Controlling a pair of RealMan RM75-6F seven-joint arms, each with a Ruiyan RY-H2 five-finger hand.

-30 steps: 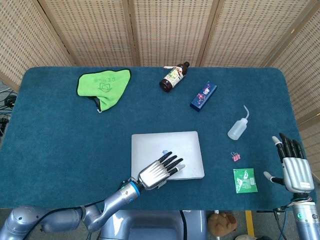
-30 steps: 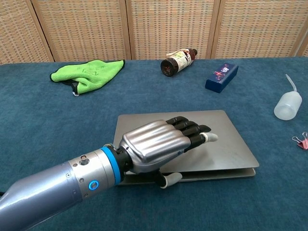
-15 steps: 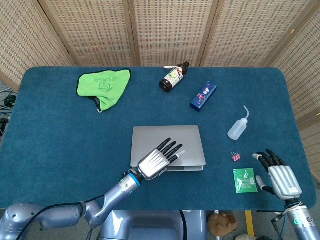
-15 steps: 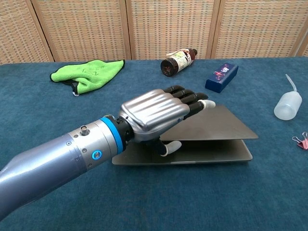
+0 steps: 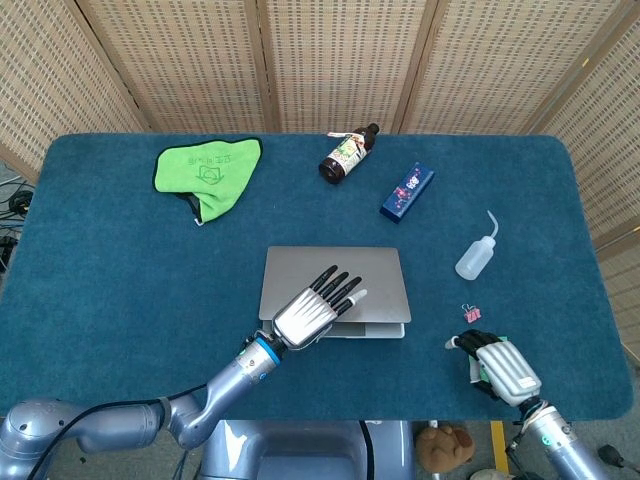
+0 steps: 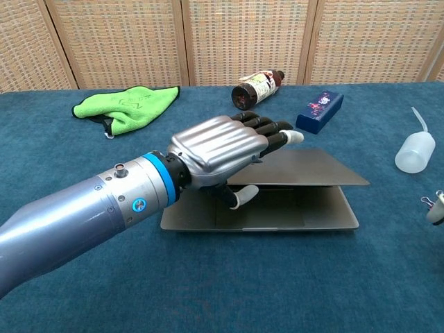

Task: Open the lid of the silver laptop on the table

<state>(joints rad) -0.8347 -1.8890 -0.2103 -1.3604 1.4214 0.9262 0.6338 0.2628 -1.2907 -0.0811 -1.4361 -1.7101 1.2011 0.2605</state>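
The left hand point(image 6: 220, 151) holds the silver laptop's lid point(image 6: 305, 175) — fingers on top, thumb under. Best to lift slowly, so the bottom half stays down.

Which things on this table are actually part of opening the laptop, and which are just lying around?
Part of the job:
silver laptop, lid partly raised
left hand, fingers over the lid edge, thumb under it

Just lying about:
green cloth
brown bottle, on its side
blue box
squeeze bottle
pink clip
green packet, under the right hand
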